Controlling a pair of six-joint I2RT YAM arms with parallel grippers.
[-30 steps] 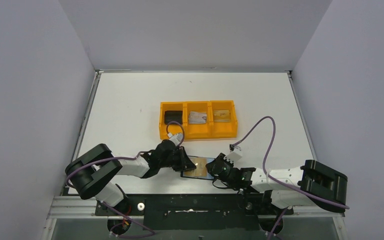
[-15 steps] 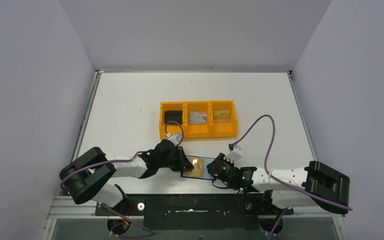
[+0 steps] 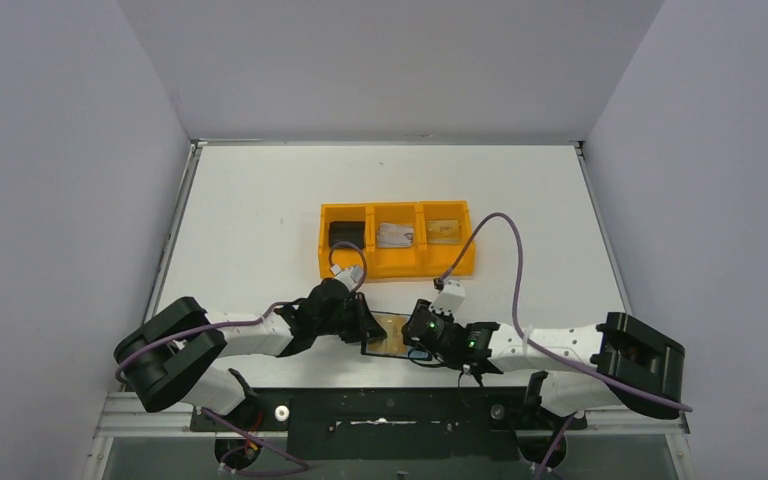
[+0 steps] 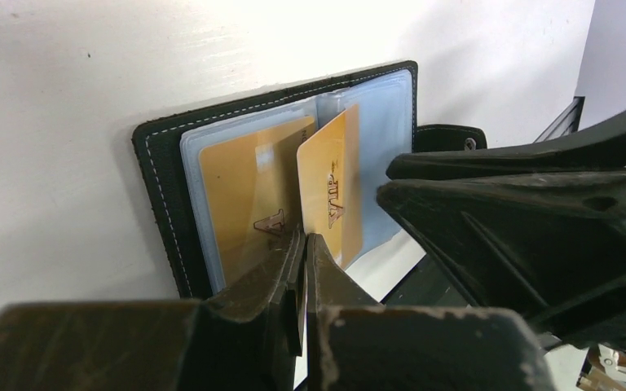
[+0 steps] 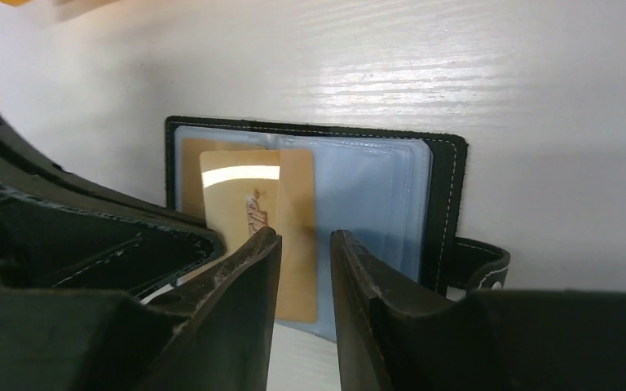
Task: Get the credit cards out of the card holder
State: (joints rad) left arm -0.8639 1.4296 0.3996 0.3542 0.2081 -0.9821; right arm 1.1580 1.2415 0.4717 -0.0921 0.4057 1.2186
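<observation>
Though the closed left hand (image 4: 304, 246) seemingly pinches the glossy gold card (image 4: 331, 194), the right hand (image 5: 306, 241) stands slightly parted, empty

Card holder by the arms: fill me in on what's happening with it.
The card holder lies open on the table between both arms. The left gripper is shut over its middle, apparently pinching the edge of a raised gold card. The right gripper, jaws slightly apart, is lined up on a gold card that sticks partly out of the clear sleeves, not gripping it. The orange tray behind already holds a silvery card and a second gold card.
</observation>
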